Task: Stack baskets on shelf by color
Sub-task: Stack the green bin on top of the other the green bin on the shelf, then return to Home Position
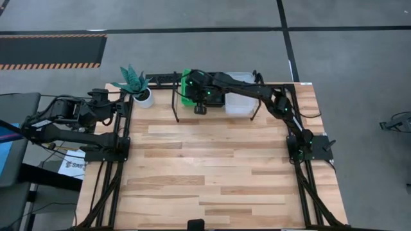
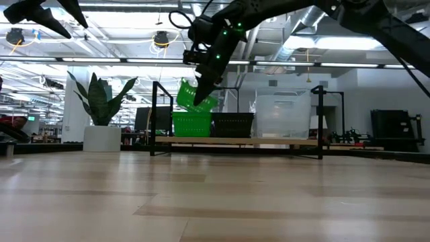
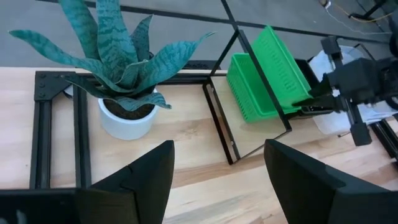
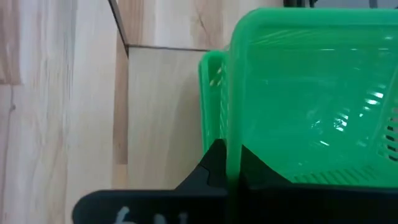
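The right gripper (image 2: 199,101) is closed on the rim of a tilted green basket (image 3: 283,68) and holds it in the air, just above the green stack (image 2: 191,124) that stands at the left end of the shelf (image 2: 235,141). On the shelf, a black basket (image 2: 232,124) sits beside the green stack, and the clear baskets (image 2: 282,115) are further along. The left gripper (image 3: 214,177) waits with its fingers apart, well away from the shelf, near the plant pot (image 3: 126,118).
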Motion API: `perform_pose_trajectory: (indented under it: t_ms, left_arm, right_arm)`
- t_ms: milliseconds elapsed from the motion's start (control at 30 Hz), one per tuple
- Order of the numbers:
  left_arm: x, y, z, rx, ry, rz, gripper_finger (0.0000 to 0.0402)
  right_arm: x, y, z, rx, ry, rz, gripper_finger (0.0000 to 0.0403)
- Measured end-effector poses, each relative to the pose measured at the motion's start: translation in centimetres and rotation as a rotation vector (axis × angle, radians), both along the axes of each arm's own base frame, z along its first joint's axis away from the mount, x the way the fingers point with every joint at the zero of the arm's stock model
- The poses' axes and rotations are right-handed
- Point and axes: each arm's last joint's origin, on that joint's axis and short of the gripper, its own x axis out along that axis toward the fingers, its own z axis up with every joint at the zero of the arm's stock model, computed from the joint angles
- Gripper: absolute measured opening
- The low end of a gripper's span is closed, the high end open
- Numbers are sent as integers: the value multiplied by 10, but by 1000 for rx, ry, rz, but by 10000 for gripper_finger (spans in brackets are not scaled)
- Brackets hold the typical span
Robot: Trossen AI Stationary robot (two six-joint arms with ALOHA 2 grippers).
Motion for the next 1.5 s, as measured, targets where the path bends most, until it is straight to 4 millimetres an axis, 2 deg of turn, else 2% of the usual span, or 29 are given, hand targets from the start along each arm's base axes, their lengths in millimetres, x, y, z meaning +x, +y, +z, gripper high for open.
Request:
perform_pose_trajectory:
  t_ms: [167, 767, 867, 933, 1033, 1167, 1333, 1500]
  left_arm:
    - [0, 0, 0, -3, -2, 0, 236]
    - [0, 0, 0, -16, -17, 11, 236]
    - [0, 0, 0, -17, -17, 9, 236]
    - [0, 0, 0, -18, -17, 9, 236]
    - [0, 0, 0, -19, -20, 11, 236]
    - [0, 0, 0, -27, -44, 38, 236]
    - [1, -2, -1, -90, -46, -10, 236]
    - [2, -4, -2, -159, -20, -108, 236]
  right_arm:
    - [1, 0, -1, -7, -4, 7, 19]
    - [1, -3, 0, -7, -23, -27, 157]
    - [-2, -3, 9, -5, -32, -27, 177]
    - [-2, -2, 27, -21, -85, -28, 186]
    - [-13, 3, 66, -17, -165, -59, 193]
    - [-46, 18, 122, 8, -260, -94, 195]
    - [-120, 54, 197, 65, -355, -113, 188]
    - [-206, 93, 246, 104, -382, -132, 185]
